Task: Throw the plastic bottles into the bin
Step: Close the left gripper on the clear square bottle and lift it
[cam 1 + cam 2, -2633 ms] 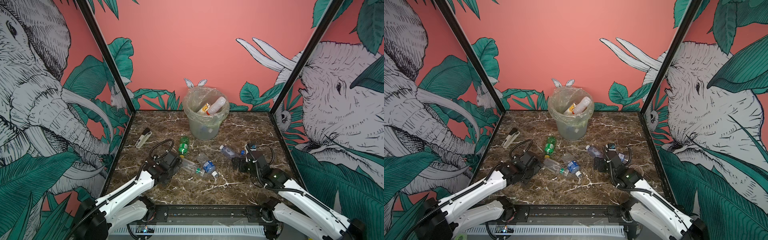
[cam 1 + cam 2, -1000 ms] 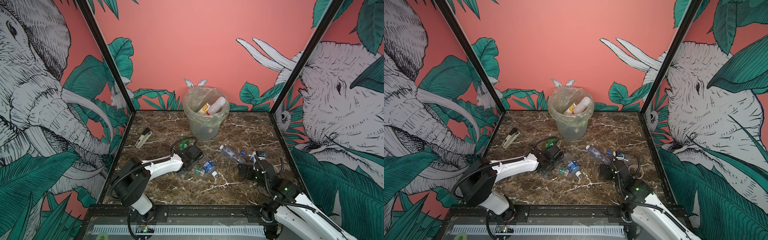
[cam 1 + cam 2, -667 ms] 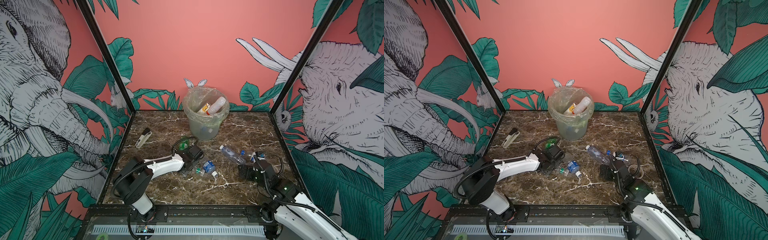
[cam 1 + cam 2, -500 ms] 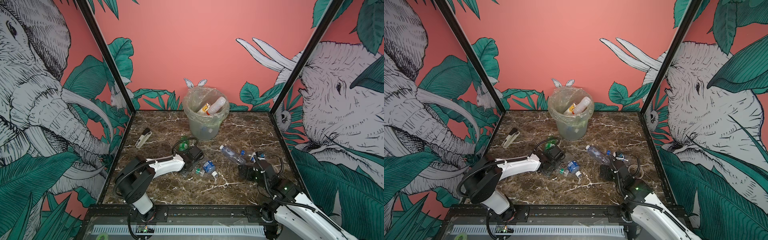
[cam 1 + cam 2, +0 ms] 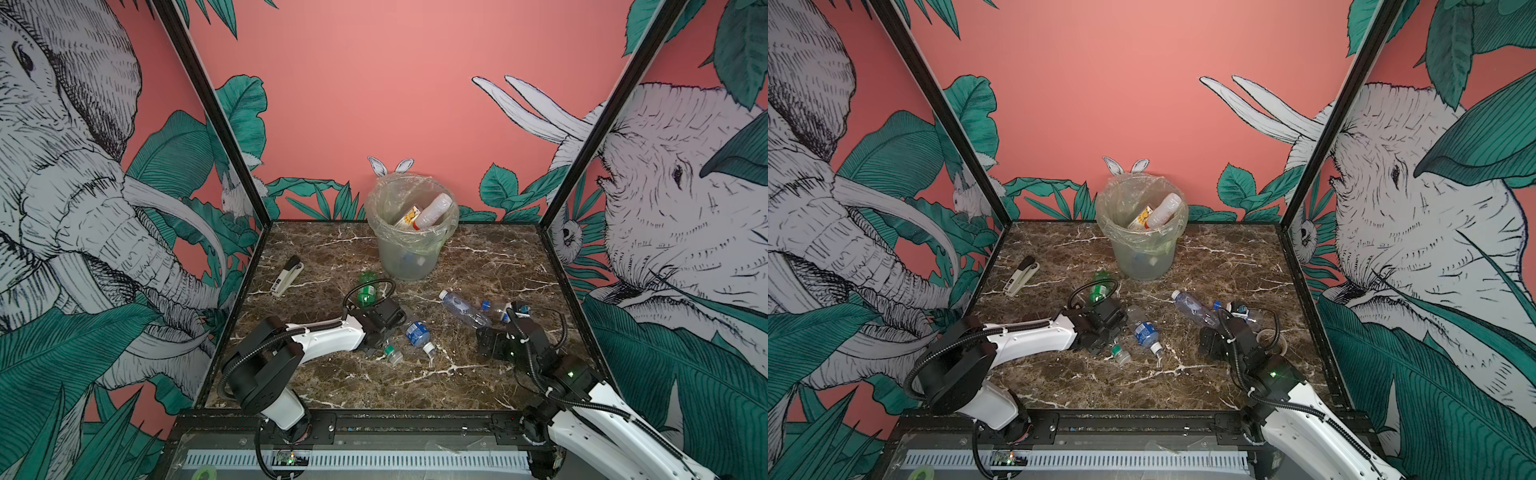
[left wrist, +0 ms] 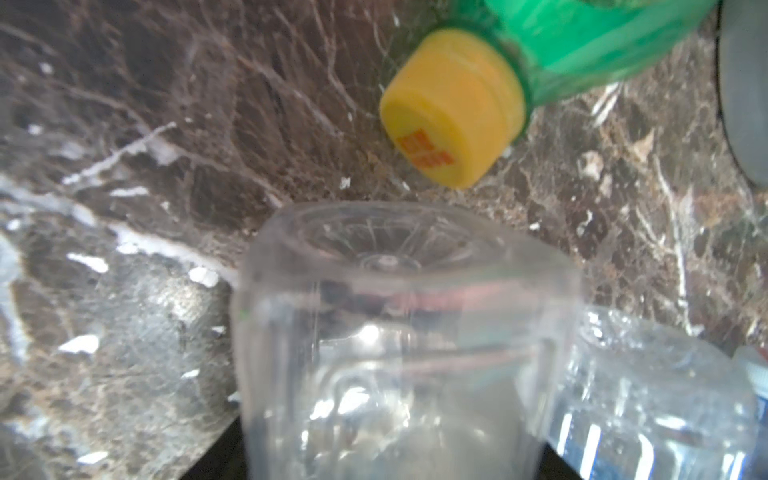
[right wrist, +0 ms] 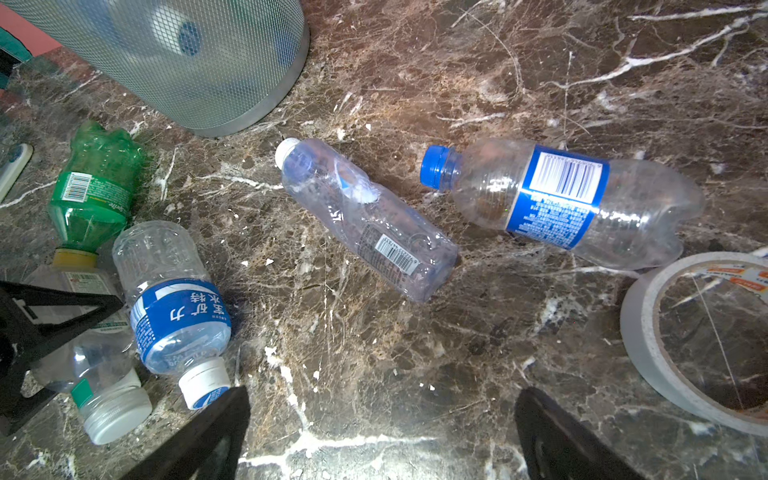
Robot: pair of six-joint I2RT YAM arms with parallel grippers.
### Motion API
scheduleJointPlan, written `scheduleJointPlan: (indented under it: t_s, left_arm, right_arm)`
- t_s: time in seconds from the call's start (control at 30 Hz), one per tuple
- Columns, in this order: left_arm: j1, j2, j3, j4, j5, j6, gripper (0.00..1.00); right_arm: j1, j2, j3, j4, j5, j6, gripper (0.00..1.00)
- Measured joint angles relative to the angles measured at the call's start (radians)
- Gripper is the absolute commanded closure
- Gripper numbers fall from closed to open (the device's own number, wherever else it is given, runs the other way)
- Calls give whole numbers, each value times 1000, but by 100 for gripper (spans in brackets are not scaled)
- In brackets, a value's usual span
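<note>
My left gripper (image 5: 380, 332) lies low on the table, shut on a clear bottle (image 6: 395, 332) with a pale cap (image 7: 112, 409); its black fingers (image 7: 37, 320) press the bottle's sides. Beside it lie a green bottle (image 5: 365, 289) with a yellow cap (image 6: 453, 108) and a blue-labelled bottle (image 7: 174, 299). A crumpled clear bottle (image 7: 365, 220) and a blue-capped bottle (image 7: 561, 199) lie ahead of my right gripper (image 7: 380, 399), which is open over bare marble. The bin (image 5: 409, 249) stands at the back with bottles inside.
A white-and-black stapler (image 5: 286, 275) lies at the left near the wall. A roll of tape (image 7: 698, 332) rests beside my right gripper. Patterned walls close in the marble table (image 5: 415, 386) on three sides, with a black rail along the front.
The left arm has reached forward over the clear bottle and its jaws have closed in on it. The right arm has drawn back toward the front and stays open.
</note>
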Motion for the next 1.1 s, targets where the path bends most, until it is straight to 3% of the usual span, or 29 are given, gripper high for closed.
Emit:
scheduleJointPlan:
  t_s: [0.3, 0.53, 0.9, 1.1]
  left_arm:
    - [-18, -85, -85, 37, 3, 93, 38]
    - [-18, -136, -140, 139, 59, 240, 42]
    - [-18, -329, -210, 234, 124, 506, 41]
    - [-18, -349, -209, 269, 224, 648, 41]
  right_arm:
    - [0, 58, 19, 9, -12, 30, 1]
    - [0, 130, 25, 66, -37, 73, 1]
    - [0, 286, 130, 153, -50, 116, 1]
    - [0, 312, 130, 220, -69, 147, 1]
